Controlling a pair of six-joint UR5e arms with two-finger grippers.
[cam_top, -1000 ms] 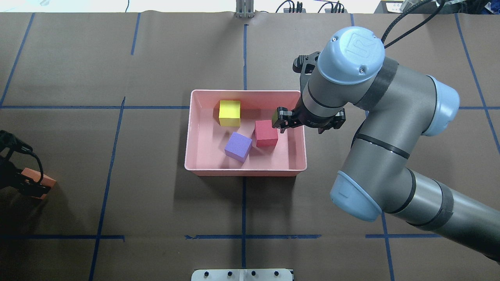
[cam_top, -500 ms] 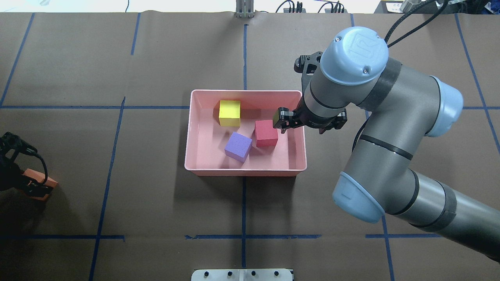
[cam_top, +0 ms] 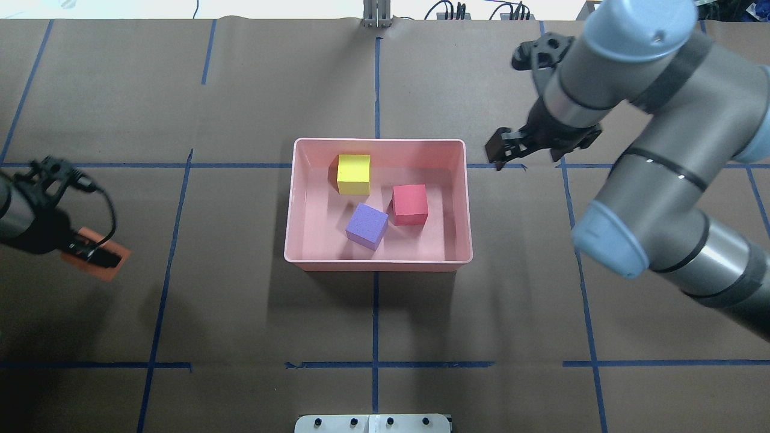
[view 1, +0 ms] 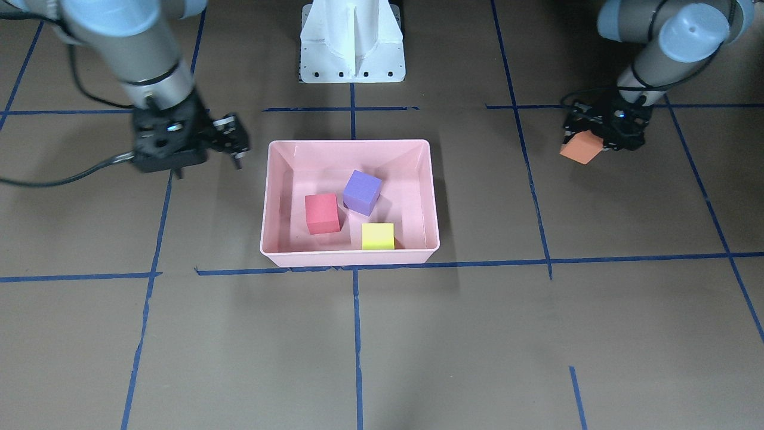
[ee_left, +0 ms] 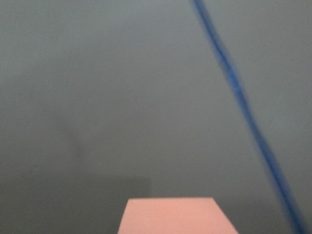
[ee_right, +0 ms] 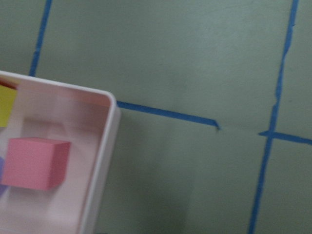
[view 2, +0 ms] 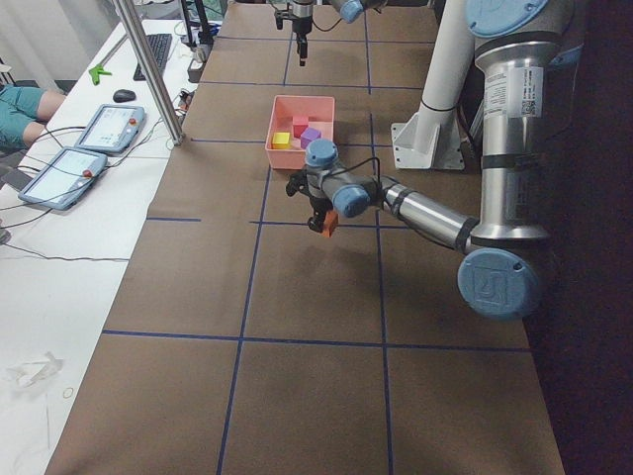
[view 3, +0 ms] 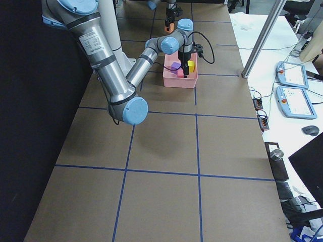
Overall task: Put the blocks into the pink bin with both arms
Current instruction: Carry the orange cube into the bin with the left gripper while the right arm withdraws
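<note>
Pink bin [cam_top: 379, 142]: shallow plastic tray; red cube [cam_top: 410, 204], purple cube [cam_top: 367, 225], yellow cube [cam_top: 354, 174] inside.
Left gripper [view 1: 603, 141]: I see it clamped on the matte orange cube [view 1: 579, 149], far from the bin.
Right gripper [cam_top: 505, 150]: spread, empty, beside the bin.

Desk [cam_top: 240, 319] papered brown, gridded with blue tape lines [cam_top: 375, 319]. Pink bin [cam_top: 295, 204] flat at frame centre of overhead view, straddling the middle vertical line. White bolted base plate [cam_top: 373, 424] at bottom-centre edge.

Four blocks: red [cam_top: 410, 204], purple [cam_top: 367, 225], yellow [cam_top: 354, 174], seemingly orange [view 1: 580, 149]; one pink bin [cam_top: 421, 265]; two arms [cam_top: 662, 150] [cam_top: 15, 216].
</note>
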